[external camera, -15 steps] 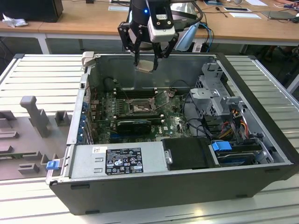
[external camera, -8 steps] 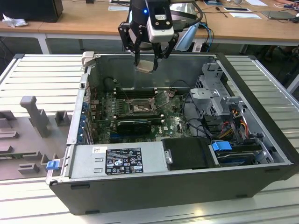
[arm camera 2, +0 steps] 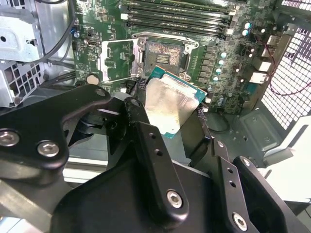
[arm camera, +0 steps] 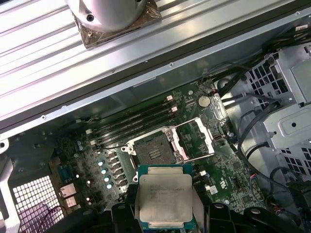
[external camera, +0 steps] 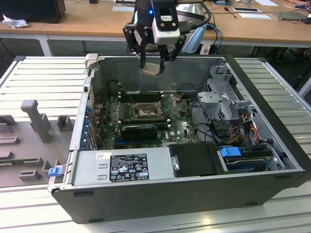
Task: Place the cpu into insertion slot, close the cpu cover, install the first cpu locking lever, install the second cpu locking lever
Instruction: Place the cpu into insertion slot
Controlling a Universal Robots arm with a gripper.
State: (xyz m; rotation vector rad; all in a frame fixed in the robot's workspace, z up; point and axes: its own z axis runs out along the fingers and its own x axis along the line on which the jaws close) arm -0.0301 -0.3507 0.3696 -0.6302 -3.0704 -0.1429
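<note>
Cpu [arm camera: 165, 200] held above the insertion slot [arm camera: 154, 153].
Your gripper [external camera: 154, 63] clamps it between its fingers; the cpu cover [arm camera: 197, 138] lies open beside that slot.

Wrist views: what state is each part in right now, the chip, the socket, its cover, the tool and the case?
Small square silver-topped cpu: clamped in mid-air, not seated.
Square dark-framed insertion slot: empty, pin field exposed.
Thin silver metal cpu cover: swung open beside the slot.
Black tool: shut on the cpu.
Black computer case: lying flat, side open.
</note>
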